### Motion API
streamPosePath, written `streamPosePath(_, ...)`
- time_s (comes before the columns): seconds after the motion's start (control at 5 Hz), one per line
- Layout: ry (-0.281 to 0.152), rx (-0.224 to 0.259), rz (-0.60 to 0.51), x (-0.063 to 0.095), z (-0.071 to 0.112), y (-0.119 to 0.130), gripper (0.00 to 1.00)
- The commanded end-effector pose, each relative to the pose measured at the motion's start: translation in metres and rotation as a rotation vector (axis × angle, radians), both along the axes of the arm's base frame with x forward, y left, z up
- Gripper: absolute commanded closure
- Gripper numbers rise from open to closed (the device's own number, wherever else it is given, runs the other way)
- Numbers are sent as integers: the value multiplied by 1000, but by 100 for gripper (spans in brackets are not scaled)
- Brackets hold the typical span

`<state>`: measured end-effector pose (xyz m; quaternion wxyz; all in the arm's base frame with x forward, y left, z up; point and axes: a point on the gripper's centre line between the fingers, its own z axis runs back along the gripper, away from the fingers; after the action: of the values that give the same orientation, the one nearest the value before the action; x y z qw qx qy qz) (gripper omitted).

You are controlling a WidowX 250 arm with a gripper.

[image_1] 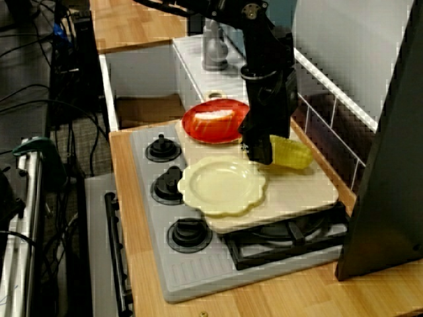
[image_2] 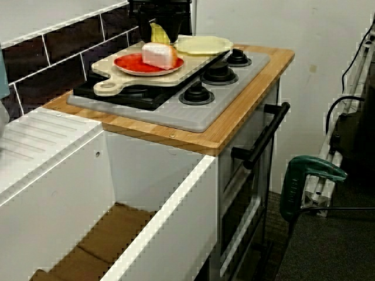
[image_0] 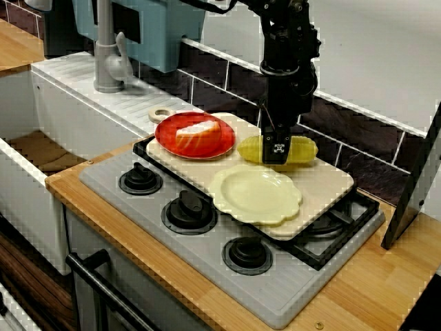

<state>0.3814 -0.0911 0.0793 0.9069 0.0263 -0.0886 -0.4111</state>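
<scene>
My black gripper (image_0: 276,154) is lowered onto a yellow corn-like piece (image_0: 301,148) lying at the back of a cream cutting board (image_0: 325,185). One finger stands in front of the piece and the other is hidden behind it, so the grip is unclear. From the stove's end, the gripper (image_1: 259,156) covers the far part of the yellow piece (image_1: 293,152). From the sink side, the yellow piece (image_2: 156,33) shows just under the gripper (image_2: 160,22). A red plate (image_0: 180,141) with a white-and-orange wedge (image_0: 200,130) sits to the left. An empty scalloped cream plate (image_0: 255,194) lies in front.
The board rests on a grey stove top (image_0: 131,207) with three black knobs (image_0: 188,209) along its front. A white sink (image_0: 41,131) and grey tap (image_0: 107,58) lie to the left. A dark leaning panel (image_0: 415,186) stands at the right, and a tiled wall (image_0: 365,141) runs behind.
</scene>
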Motion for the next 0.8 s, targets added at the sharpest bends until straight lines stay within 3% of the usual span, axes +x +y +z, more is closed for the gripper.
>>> streamPosePath(0.0, -52, -24, -9, 2, 28, 6, 100)
streamPosePath(0.2, -63, -36, -44, -3, 40, 9, 100)
streamPosePath(0.4, -35, -26, -143, -10, 50, 10, 100)
streamPosePath(0.6, -83, -22, -139, -19, 58, 11, 100)
